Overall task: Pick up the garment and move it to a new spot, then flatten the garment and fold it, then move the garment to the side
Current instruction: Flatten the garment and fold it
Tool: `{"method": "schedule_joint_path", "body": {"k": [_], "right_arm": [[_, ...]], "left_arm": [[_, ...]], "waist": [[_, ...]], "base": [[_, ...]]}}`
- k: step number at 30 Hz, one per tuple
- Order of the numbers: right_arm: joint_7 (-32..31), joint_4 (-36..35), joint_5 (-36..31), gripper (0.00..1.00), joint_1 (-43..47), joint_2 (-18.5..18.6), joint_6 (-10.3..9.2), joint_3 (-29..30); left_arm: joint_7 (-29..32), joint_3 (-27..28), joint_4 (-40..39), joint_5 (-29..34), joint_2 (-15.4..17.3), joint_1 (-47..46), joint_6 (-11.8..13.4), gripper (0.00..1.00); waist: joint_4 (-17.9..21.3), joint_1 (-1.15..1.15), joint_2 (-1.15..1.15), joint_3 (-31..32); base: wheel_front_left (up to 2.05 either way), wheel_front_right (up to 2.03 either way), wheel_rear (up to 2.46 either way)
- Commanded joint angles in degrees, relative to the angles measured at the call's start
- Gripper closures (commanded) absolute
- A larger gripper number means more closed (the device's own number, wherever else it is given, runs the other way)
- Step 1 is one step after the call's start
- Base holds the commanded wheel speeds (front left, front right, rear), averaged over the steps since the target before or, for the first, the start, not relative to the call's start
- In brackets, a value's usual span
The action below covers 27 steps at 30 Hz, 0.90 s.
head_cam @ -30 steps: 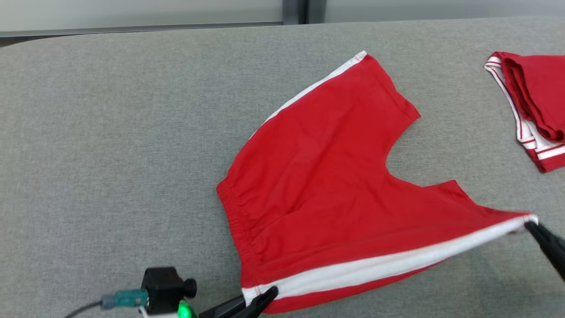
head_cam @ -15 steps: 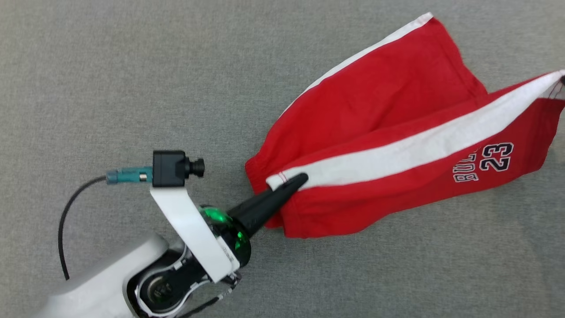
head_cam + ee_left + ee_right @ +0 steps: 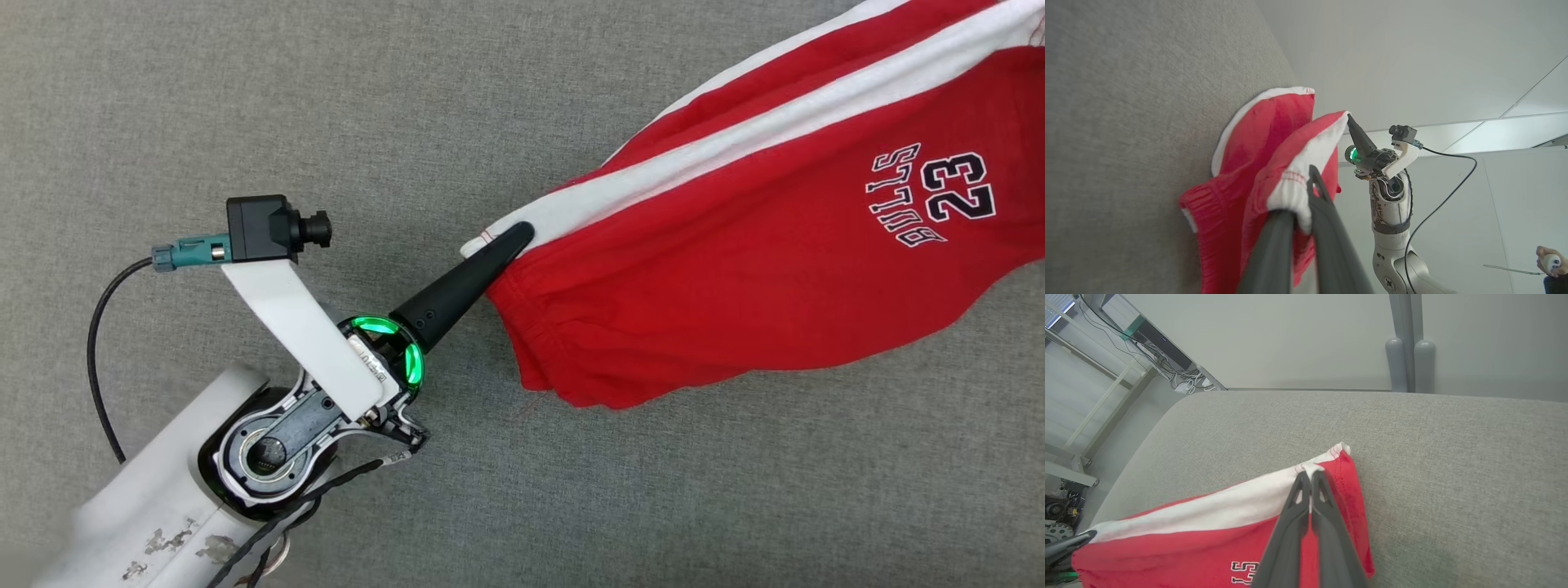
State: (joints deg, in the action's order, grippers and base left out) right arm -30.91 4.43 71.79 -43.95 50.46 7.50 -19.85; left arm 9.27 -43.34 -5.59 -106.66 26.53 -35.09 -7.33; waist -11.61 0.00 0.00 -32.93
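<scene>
Left gripper (image 3: 513, 235) clamps the waistband stripe corner of the shorts (image 3: 735, 310), stretched over the gray pad (image 3: 245, 98) to the right gripper (image 3: 1310, 477), pinched on the hem corner in its wrist view.

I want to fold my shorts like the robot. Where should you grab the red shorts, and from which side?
Pinch the red shorts at both ends of the white stripe, coming in from outside each end, as the left gripper does at the waistband and the right gripper at the leg hem. That straight seam edge stretches taut between two corners, so the cloth should hang evenly.
</scene>
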Motion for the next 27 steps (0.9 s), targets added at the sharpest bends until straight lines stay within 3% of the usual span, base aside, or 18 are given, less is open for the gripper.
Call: {"method": "schedule_joint_path", "body": {"k": [1,4,7,8,9,10,11,16,20,25,27], "right_arm": [[-0.5,0.7,-0.5,1.0,-1.5,-0.3,-0.04,-0.4],[-1.4,2.6,-1.2,1.0,-4.9,-1.5,-0.04,-1.7],[-1.8,4.0,-2.1,1.0,-7.5,-2.3,-0.04,-3.3],[-1.7,4.4,-2.5,0.77,-8.3,-2.6,-0.04,-3.7],[-1.4,4.9,-2.6,0.24,-9.0,-2.8,-0.04,-4.0],[-1.1,5.3,-2.9,0.0,-9.3,-3.0,-0.04,-4.2],[-0.5,5.8,-2.9,0.0,-9.6,-3.2,-0.04,-4.3],[2.2,6.7,-1.7,0.0,-7.7,-2.2,-0.04,-3.7],[5.0,6.6,-1.0,0.0,-3.4,-0.2,-0.04,-3.0],[8.2,7.3,-0.3,0.0,2.7,-0.3,-0.04,-3.8],[9.3,8.2,-0.1,0.0,4.8,-1.1,-0.04,-4.4]], "left_arm": [[0.6,0.9,0.3,0.7,-0.6,0.4,-0.2,1.0],[1.8,2.8,1.4,1.8,-2.5,1.3,-0.2,1.0],[2.9,4.5,2.8,3.1,-4.1,1.8,-0.2,0.89],[3.1,5.1,3.3,3.8,-4.6,1.9,-0.2,0.79],[3.4,5.5,3.8,4.2,-5.0,2.0,-0.2,0.64],[3.8,6.0,4.1,4.6,-5.4,2.3,-0.2,0.44],[4.0,6.5,4.5,5.2,-5.9,2.7,-0.2,0.0],[2.7,9.0,5.9,9.4,-6.8,3.9,-0.2,0.0],[-1.2,8.6,6.5,17.5,-5.1,5.6,-0.2,0.0],[-14.0,6.6,9.6,33.4,-2.7,8.5,-0.2,0.0],[-20.1,6.0,11.7,40.4,-3.3,9.3,1.7,0.0]], "waist": [[-0.6,0.0,0.0,-0.6],[-1.3,0.0,0.0,-1.3],[-1.8,0.0,0.0,-1.7],[-1.8,0.0,0.0,-1.8],[-1.9,0.0,0.0,-1.9],[-1.9,0.0,0.0,-1.9],[-1.9,0.0,0.0,-1.9],[-1.5,0.0,0.0,-0.9],[-0.7,0.0,0.0,0.7],[-0.2,0.0,0.0,3.3],[-0.9,0.0,0.0,4.4]], "base": [[0.0,0.0,0.0],[0.0,0.0,0.0],[0.0,0.0,0.0],[0.0,0.0,0.0],[0.0,0.0,0.0],[0.0,0.0,0.0],[0.0,0.0,0.0],[0.0,0.0,0.0],[0.0,0.0,0.0],[0.0,0.0,0.0],[0.0,0.0,0.0]]}}
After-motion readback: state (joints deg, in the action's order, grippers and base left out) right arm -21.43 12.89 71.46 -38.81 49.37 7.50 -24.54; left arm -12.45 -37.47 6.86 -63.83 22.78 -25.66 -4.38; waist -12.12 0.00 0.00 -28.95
